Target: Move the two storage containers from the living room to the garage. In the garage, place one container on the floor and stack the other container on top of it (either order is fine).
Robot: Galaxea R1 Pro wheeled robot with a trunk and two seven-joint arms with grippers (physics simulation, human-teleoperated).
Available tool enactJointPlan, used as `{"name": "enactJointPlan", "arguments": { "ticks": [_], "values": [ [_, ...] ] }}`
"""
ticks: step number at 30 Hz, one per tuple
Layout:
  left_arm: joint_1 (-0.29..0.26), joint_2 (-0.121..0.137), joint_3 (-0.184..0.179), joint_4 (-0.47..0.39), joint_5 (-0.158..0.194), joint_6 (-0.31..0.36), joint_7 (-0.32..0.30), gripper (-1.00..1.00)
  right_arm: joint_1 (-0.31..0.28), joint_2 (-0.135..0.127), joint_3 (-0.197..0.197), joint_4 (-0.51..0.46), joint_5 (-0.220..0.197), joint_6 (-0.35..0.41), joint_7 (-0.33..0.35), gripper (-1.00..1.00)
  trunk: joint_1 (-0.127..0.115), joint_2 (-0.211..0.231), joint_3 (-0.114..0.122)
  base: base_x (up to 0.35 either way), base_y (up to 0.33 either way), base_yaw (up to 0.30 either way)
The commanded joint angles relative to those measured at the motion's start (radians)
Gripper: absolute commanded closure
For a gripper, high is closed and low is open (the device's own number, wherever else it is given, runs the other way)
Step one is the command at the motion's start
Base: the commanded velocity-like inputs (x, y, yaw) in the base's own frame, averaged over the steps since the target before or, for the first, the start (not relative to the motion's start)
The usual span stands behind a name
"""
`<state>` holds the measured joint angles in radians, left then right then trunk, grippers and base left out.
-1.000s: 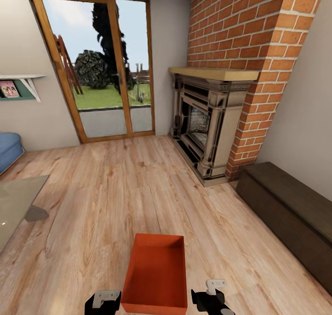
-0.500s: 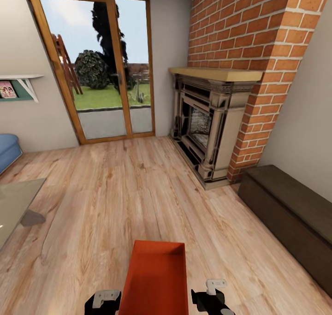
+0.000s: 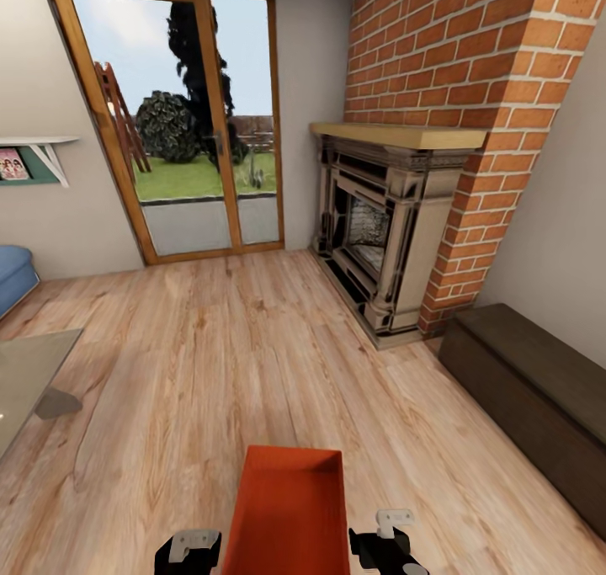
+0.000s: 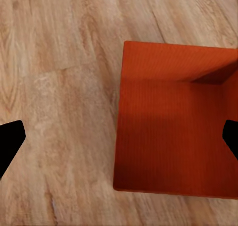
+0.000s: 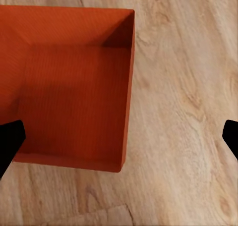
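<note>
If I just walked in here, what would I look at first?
Probably the bright orange-red storage container on the wood floor, right in front of the robot. Next, the tall red-brick fireplace at the right, and the glass door showing the green garden.

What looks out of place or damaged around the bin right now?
Nothing stands out. The orange-red storage container sits flat and upright on the wood-plank floor, empty, walls straight and unbroken. The left gripper and right gripper hang on either side of it, both open.
</note>
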<state>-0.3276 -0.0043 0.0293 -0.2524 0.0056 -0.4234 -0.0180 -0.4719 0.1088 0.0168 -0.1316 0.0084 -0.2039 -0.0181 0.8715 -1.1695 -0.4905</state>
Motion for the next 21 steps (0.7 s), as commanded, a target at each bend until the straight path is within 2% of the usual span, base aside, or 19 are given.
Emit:
{"name": "enactJointPlan", "arguments": {
  "ticks": [1, 21],
  "values": [
    [-0.001, 0.000, 0.003, 0.001, 0.001, -0.003, -0.002, -1.00, -0.001, 0.000, 0.002, 0.001, 0.001, -0.003, -0.002, -1.00, 0.000, -0.001, -0.001, 0.095, 0.051, 0.000],
    [-0.001, 0.000, 0.003, 0.001, 0.001, -0.003, -0.002, -1.00, -0.001, 0.000, 0.002, 0.001, 0.001, -0.003, -0.002, -1.00, 0.000, -0.001, -0.001, 0.012, 0.056, 0.000]
  ]
}}
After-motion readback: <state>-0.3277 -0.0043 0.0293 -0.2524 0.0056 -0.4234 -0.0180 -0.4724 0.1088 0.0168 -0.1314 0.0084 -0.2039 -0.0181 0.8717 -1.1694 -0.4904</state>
